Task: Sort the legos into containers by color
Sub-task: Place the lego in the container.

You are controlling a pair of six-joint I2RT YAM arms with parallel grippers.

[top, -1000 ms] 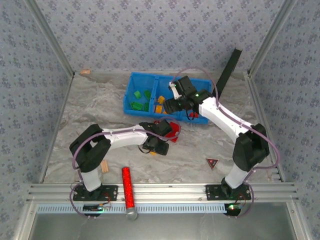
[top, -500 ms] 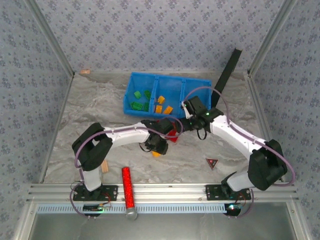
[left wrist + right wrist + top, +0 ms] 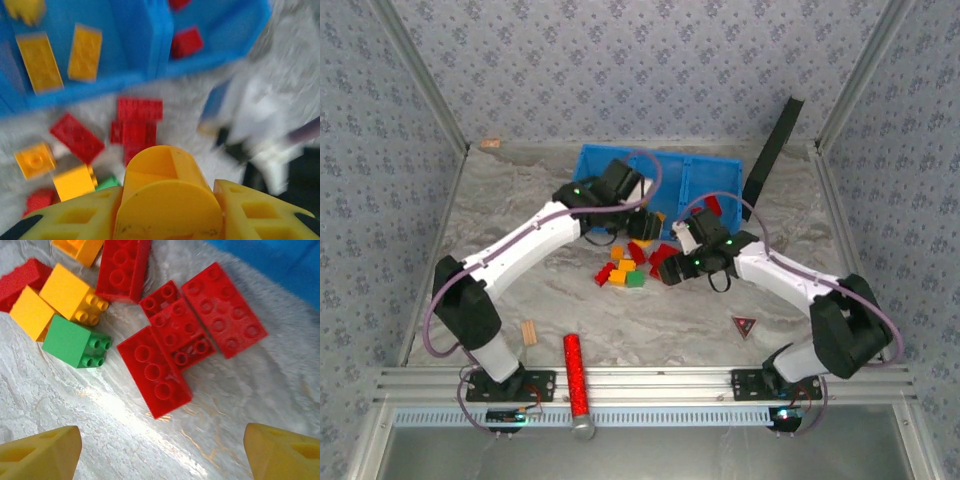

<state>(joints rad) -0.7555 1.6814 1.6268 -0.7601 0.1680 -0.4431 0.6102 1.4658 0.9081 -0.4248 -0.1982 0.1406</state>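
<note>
My left gripper (image 3: 167,191) is shut on an orange-yellow lego (image 3: 165,170) and hovers by the near wall of the blue bin (image 3: 150,35); from above, this gripper (image 3: 642,222) is over the bin's (image 3: 720,170) front edge. Three yellow bricks (image 3: 40,60) lie in the middle compartment and two red ones lie in the right compartment. On the table in front lies a loose pile of red (image 3: 155,372), yellow (image 3: 70,295) and green (image 3: 75,342) legos. My right gripper (image 3: 161,432) stands open just above the table beside the red bricks, holding nothing.
A black flat panel (image 3: 775,145) leans at the back right. A red glittery cylinder (image 3: 575,372) and a small wooden block (image 3: 529,332) lie near the front left. A small dark triangular piece (image 3: 745,324) lies on the table at front right.
My left gripper closed on the orange-yellow lego and swung from the pile up to the bin. My right arm came away from the bin and down to the pile.
</note>
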